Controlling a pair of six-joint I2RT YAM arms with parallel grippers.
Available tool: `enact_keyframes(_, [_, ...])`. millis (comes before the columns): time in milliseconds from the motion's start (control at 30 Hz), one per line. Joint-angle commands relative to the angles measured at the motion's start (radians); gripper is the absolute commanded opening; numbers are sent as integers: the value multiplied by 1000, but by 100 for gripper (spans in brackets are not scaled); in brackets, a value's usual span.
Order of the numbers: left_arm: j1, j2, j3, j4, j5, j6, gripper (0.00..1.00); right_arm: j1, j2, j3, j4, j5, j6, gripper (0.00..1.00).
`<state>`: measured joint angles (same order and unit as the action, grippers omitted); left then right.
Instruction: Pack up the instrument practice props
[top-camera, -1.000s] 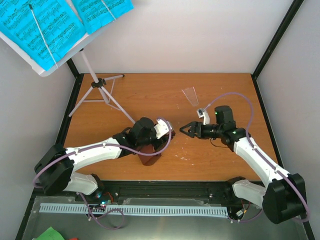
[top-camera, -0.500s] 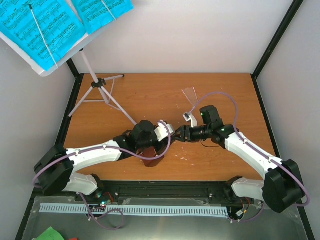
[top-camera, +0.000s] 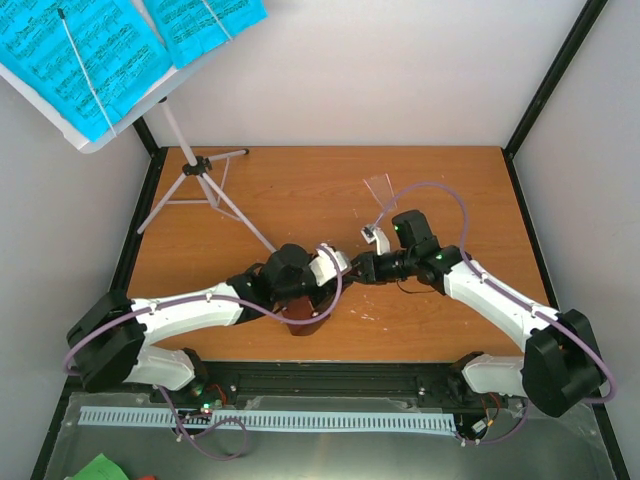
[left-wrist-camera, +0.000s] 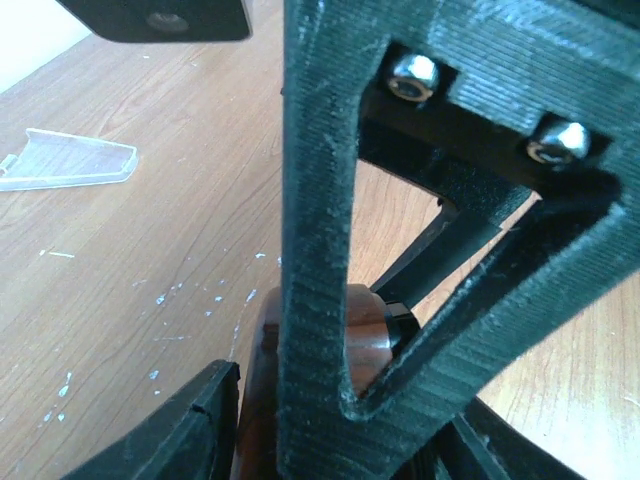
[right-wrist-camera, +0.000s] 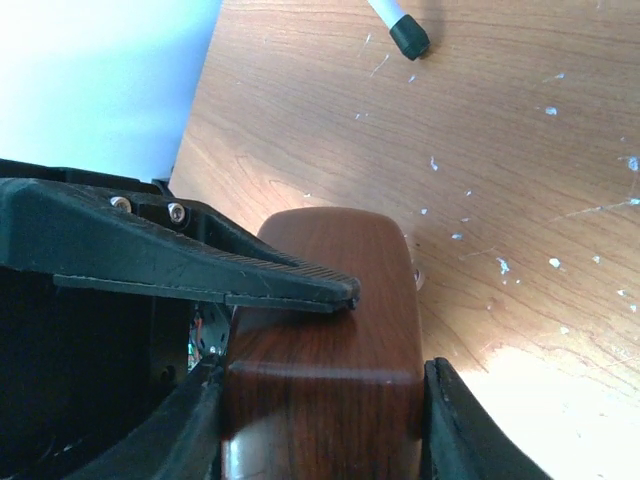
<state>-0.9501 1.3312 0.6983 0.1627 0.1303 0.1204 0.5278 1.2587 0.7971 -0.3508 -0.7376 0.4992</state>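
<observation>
The brown metronome (top-camera: 300, 318) is in the air above the table near the front, held between both arms. My left gripper (top-camera: 306, 296) is starting to let go of it; in the left wrist view the brown body (left-wrist-camera: 372, 338) sits between my lower fingers (left-wrist-camera: 195, 425), partly hidden by the other arm's black finger. My right gripper (top-camera: 353, 269) has come in from the right, and its two pads press the metronome's (right-wrist-camera: 330, 330) sides. The clear cover (top-camera: 380, 190) lies apart on the table. The music stand (top-camera: 195, 165) stands at the back left, carrying blue sheet-music pages (top-camera: 90, 50).
One rubber-tipped stand leg (right-wrist-camera: 408, 35) reaches towards the middle of the wooden table (top-camera: 300, 190). Black frame posts (top-camera: 555, 75) and white walls close in the back and sides. The clear cover (left-wrist-camera: 65, 160) lies on its side.
My right gripper has moved left from open table to the metronome and closed its jaws on it. The left arm is starting to let go of the metronome and has shifted only slightly.
</observation>
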Motion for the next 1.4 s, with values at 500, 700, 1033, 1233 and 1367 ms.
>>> enact_keyframes(500, [102,-228,180,-70,-232,-95,99,29,-48,325,-332,687,-80,3])
enact_keyframes(700, [271,-363,151,-128,-115,-349,99,86,23,412,-331,899,-29,3])
enact_keyframes(1033, [375,-430,94,-277,78,-593,99,187,207,565,-355,1044,68,3])
enact_keyframes(1233, [376,-435,50,-260,93,-647,99,218,268,597,-351,1046,86,8])
enact_keyframes(1367, [376,-431,39,-248,97,-653,100,219,285,598,-344,1035,79,16])
